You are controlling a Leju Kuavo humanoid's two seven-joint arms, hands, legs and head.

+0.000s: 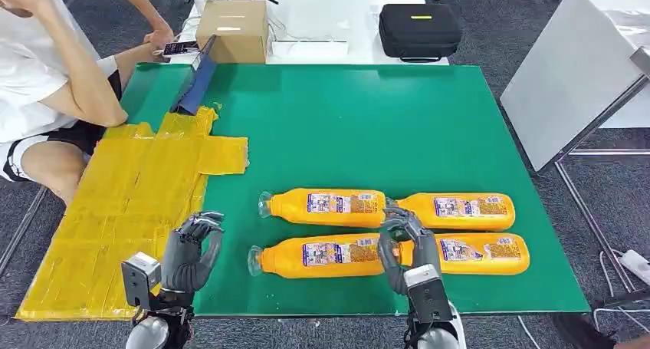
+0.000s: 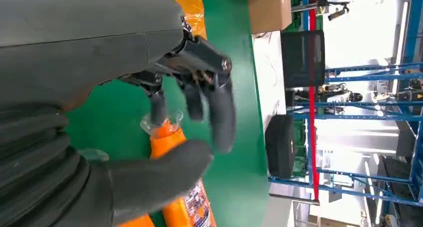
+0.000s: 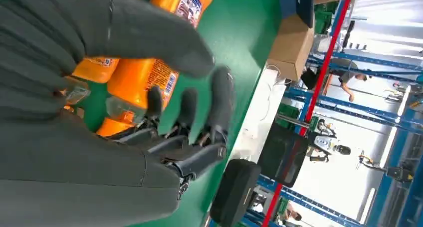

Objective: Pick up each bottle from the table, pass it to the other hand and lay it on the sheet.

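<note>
Four orange bottles lie on the green table (image 1: 345, 126) in two rows: far left (image 1: 326, 207), far right (image 1: 460, 211), near left (image 1: 318, 257), near right (image 1: 479, 253). My right hand (image 1: 402, 245) hovers with spread, curved fingers where the left bottles' bases meet the right bottles' caps; I cannot tell if it touches them. Its wrist view shows the right hand (image 3: 100, 152) empty, with bottles (image 3: 144, 80) beyond the fingers. My left hand (image 1: 195, 249) is empty, fingers loosely curved, at the edge of the yellow sheet (image 1: 130, 203). Past the left hand (image 2: 124, 47) lies a bottle (image 2: 189, 207).
A person (image 1: 46, 80) sits at the table's left side, an arm resting near the sheet. A blue bar (image 1: 195, 77) lies at the sheet's far end. A cardboard box (image 1: 234, 31) and a black case (image 1: 420, 31) stand behind. A white board (image 1: 567, 80) leans at the right.
</note>
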